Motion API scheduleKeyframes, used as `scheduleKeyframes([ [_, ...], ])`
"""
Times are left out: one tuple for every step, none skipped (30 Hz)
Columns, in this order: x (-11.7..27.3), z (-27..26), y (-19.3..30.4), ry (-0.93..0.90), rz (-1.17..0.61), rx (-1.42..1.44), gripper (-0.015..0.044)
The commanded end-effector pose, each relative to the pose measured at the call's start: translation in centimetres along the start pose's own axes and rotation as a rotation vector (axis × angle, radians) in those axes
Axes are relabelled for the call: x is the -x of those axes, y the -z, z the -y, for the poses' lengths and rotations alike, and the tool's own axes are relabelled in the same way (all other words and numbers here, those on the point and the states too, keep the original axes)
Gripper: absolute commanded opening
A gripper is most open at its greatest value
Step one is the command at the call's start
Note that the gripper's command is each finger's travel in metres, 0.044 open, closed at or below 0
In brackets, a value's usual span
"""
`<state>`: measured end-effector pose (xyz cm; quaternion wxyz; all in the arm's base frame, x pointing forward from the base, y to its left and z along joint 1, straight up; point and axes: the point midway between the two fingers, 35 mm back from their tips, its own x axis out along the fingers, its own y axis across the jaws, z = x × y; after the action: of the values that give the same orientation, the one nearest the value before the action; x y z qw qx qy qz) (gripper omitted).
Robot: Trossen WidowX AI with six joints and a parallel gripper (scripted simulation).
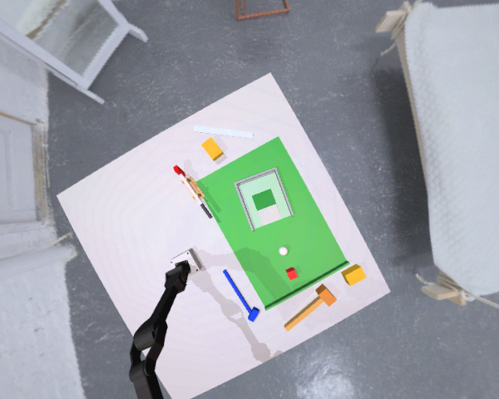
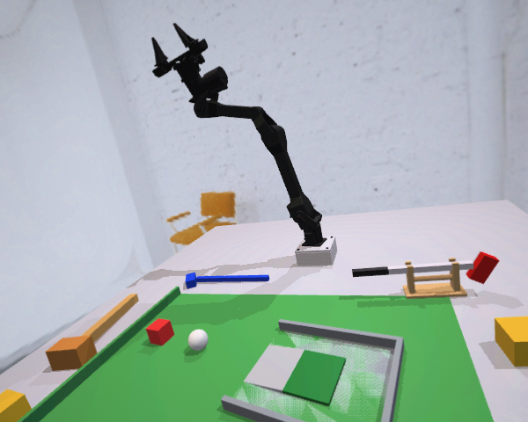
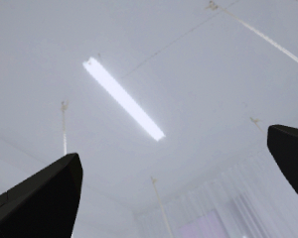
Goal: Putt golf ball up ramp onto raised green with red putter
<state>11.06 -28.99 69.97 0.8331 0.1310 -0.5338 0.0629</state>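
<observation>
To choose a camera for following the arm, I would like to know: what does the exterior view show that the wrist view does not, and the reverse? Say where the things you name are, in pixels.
Only the exterior view shows the golf ball (image 1: 283, 250) (image 2: 198, 339), the red putter (image 1: 192, 190) (image 2: 430, 267) on its wooden stand (image 1: 197, 188) (image 2: 435, 291) and the raised green (image 1: 264, 199) (image 2: 314, 375).
Only the wrist view shows a lit ceiling lamp (image 3: 124, 99).
Both show the claw's two fingers (image 2: 158, 55), standing wide apart.

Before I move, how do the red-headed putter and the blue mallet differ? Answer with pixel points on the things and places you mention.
The red-headed putter (image 1: 193, 189) (image 2: 430, 267) rests raised on a wooden stand; the blue mallet (image 1: 239, 293) (image 2: 230, 278) lies flat on the table. The putter mixes red, white and black; the mallet is all blue. Both have long straight handles.
</observation>
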Motion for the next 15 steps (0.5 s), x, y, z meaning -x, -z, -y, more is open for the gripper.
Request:
scheduleKeyframes([
  [0.0,0.1,0.1,0.004,0.0,-0.001,0.0426],
  [-0.1,0.5,0.5,0.015,0.001,-0.003,0.044],
  [-0.2,1.1,1.2,0.035,0.0,-0.006,0.044],
  [-0.3,1.9,2.1,0.058,-0.002,-0.01,0.044],
  [-0.4,2.6,3.0,0.082,-0.007,-0.013,0.044],
  [-0.5,3.3,4.0,0.105,-0.013,-0.017,0.044],
  [-0.6,3.9,5.1,0.129,-0.021,-0.02,0.044],
  [-0.7,4.5,6.1,0.152,-0.031,-0.023,0.044],
  [-0.7,5.1,7.3,0.175,-0.044,-0.025,0.044],
  [-0.7,5.6,8.5,0.197,-0.058,-0.028,0.044],
  [-0.8,6.1,9.7,0.217,-0.073,-0.032,0.044],
  [-0.8,6.5,10.9,0.237,-0.09,-0.036,0.044],
  [-0.8,6.8,12.2,0.255,-0.109,-0.039,0.044],
  [-0.8,7.1,13.5,0.273,-0.129,-0.042,0.044],
  [-0.7,7.3,14.9,0.29,-0.151,-0.045,0.044],
])
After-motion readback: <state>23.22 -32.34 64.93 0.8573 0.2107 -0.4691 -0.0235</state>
